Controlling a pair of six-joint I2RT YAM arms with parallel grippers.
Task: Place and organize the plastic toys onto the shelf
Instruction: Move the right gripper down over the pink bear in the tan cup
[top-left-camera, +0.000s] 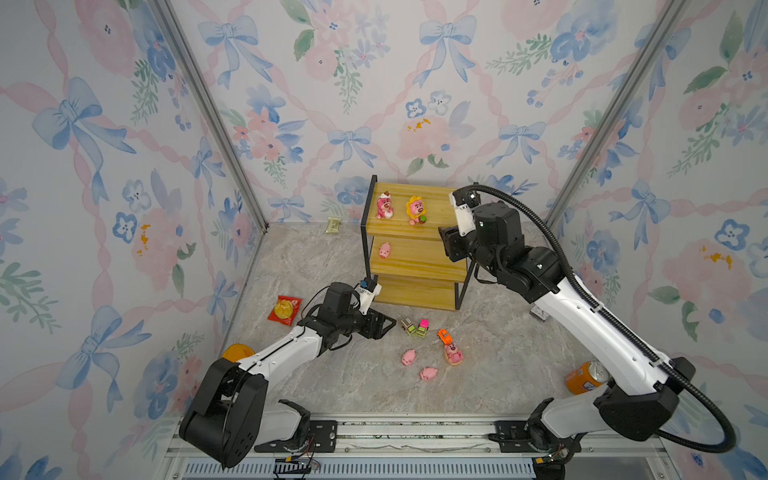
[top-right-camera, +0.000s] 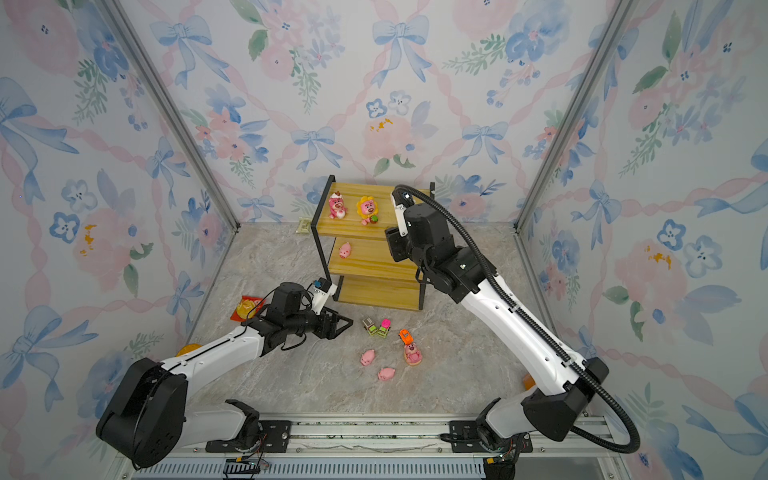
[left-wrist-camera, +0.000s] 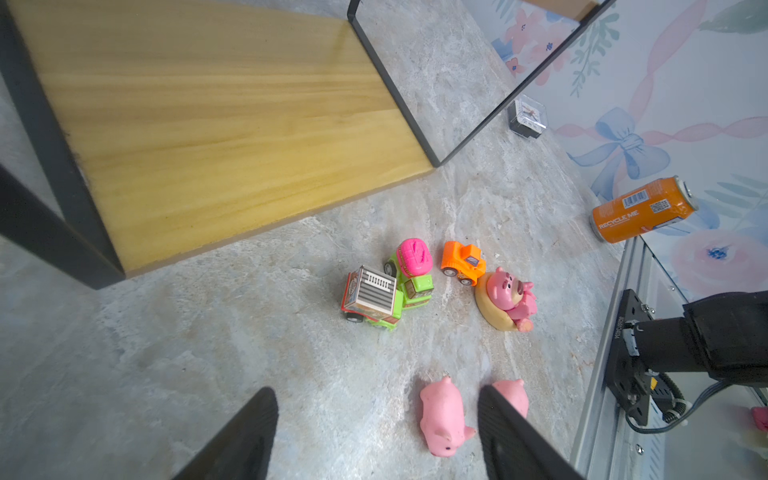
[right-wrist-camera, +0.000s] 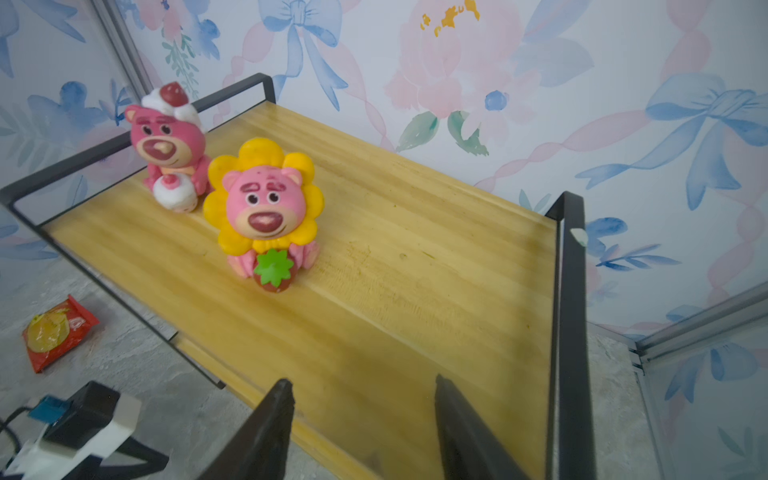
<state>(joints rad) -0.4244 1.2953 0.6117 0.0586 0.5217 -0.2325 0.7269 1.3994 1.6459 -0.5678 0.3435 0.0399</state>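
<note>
A grey marbled tabletop (top-left-camera: 332, 386), walled in by floral wallpaper, is carrying a three-tier shelf of yellow wooden boards in a thin black frame (top-left-camera: 424, 259). The sorting seems to be going by kind, one tier per sort. Two pink plastic bears, the cream-capped bear (right-wrist-camera: 168, 149) and the sunflower bear (right-wrist-camera: 266, 208), are standing side by side on the top board. One small pink pig (top-left-camera: 384, 250) is lying on the middle board. The bottom board is sitting bare, probably kept for the cars.

The right gripper (right-wrist-camera: 362, 382) is hovering over the top board's free end, jaws apart with nothing between them. The left gripper (left-wrist-camera: 376, 395) is hanging wide and empty above the table, near six toys awaiting placement. These are a doughnut-base bear (left-wrist-camera: 507, 297), a near pig (left-wrist-camera: 442, 415), a far pig (top-left-camera: 428, 373), an orange car (left-wrist-camera: 463, 262), a grey-green car (left-wrist-camera: 370, 297) and a pink-green car (left-wrist-camera: 411, 266).
</note>
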